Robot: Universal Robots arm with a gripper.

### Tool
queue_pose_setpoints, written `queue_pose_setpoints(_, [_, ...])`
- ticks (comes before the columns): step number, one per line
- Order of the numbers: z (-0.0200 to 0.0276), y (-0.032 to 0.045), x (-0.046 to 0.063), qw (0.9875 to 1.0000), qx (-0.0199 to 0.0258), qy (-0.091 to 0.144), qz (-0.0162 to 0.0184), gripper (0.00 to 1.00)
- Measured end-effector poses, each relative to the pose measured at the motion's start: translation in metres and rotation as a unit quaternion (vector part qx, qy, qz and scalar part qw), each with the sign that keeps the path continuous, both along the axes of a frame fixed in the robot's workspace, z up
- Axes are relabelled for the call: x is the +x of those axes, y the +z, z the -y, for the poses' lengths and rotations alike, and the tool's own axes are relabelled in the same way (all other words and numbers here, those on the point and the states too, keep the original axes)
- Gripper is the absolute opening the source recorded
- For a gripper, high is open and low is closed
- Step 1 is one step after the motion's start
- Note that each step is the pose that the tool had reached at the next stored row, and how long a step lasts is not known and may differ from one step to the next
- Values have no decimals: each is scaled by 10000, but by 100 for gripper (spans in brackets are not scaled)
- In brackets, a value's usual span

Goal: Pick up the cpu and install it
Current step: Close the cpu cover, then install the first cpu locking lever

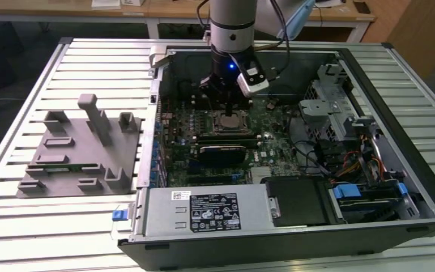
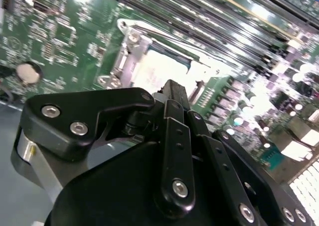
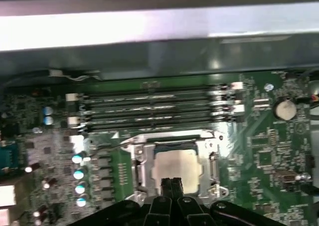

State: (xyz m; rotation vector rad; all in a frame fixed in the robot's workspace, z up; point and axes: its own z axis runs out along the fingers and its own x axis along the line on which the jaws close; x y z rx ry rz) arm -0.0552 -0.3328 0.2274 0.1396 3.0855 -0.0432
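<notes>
Gripper (image 3: 172, 184) closed over the seated cpu (image 3: 175, 163)

Fingers pressed together and holding nothing, it hangs low over the cpu, which lies flat inside the socket (image 3: 141, 170). Likely risk: if the chip sits slightly askew, any downward push could bend socket pins.

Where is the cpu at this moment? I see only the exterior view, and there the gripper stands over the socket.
Observer: In the first wrist view the cpu lies flat inside the socket frame.
Operator: Do the fingers hold it?
Observer: No. The fingers are shut together with nothing between them, their tips over one edge of the cpu.
Operator: What is beside the socket?
Observer: Four long parallel memory slots run along one side of the frame.
</notes>
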Motion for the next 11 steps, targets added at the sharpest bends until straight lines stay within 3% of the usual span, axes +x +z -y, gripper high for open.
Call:
queue_pose_setpoints(3, [0,1,63,10000,-1,1,0,11])
queue_pose_setpoints(11, [0,0,73,10000,0,0,0,11])
